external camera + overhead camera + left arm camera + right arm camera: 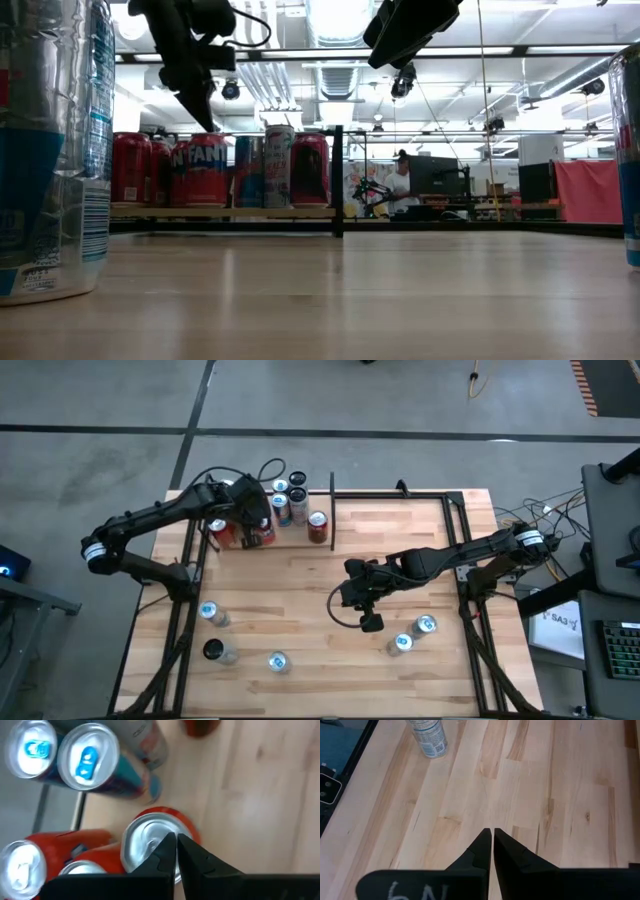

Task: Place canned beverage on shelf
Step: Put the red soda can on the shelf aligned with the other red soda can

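Observation:
The shelf (332, 510) is a narrow black-framed bay at the table's far left with a wood plank floor. Several cans stand upright on it, red ones (318, 525) and blue-and-white ones (280, 505). My left gripper (176, 837) is shut and hovers over the silver top of a red can (142, 837) in that bay. In the low view its fingertips (205, 120) end a little above the can tops. My right gripper (492, 831) is shut and hangs over bare wood at mid-table (370, 622), holding nothing.
Loose cans stand on the table: two near my right gripper (425, 625) (400, 644) and three at the near left (210, 613) (218, 651) (278, 661). Black frame rails (460, 550) run along the table's sides. Bare wood lies between the two arms.

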Robot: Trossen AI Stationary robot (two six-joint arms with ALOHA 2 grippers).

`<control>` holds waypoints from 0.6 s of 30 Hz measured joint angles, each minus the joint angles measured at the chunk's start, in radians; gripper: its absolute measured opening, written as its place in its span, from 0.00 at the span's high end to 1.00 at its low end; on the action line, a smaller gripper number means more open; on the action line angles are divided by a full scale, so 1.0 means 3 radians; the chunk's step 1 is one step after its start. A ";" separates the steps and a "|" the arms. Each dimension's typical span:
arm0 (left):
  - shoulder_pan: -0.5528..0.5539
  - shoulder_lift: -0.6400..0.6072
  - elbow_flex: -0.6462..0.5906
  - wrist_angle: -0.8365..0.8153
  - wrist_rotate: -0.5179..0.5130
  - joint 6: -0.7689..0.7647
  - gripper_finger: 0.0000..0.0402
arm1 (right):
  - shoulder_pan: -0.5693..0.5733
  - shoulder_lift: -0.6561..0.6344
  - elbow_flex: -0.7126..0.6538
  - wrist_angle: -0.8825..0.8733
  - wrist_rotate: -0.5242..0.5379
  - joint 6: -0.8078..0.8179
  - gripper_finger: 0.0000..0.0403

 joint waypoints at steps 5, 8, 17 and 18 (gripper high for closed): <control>-0.0001 0.0044 -0.0016 0.0017 0.0058 -0.0079 1.00 | 0.0000 0.0000 0.0000 0.0000 0.0000 -0.0003 0.98; -0.0001 0.0064 -0.0020 -0.0008 0.0059 -0.0081 1.00 | 0.0000 0.0000 0.0000 0.0000 0.0000 -0.0001 0.98; -0.0001 -0.0036 -0.0027 -0.0189 0.0035 -0.0175 1.00 | 0.0000 0.0000 0.0000 0.0000 0.0000 0.0007 0.98; -0.0001 -0.0047 -0.0029 -0.0206 0.0030 -0.0191 1.00 | 0.0000 0.0000 0.0000 0.0000 0.0000 0.0006 0.98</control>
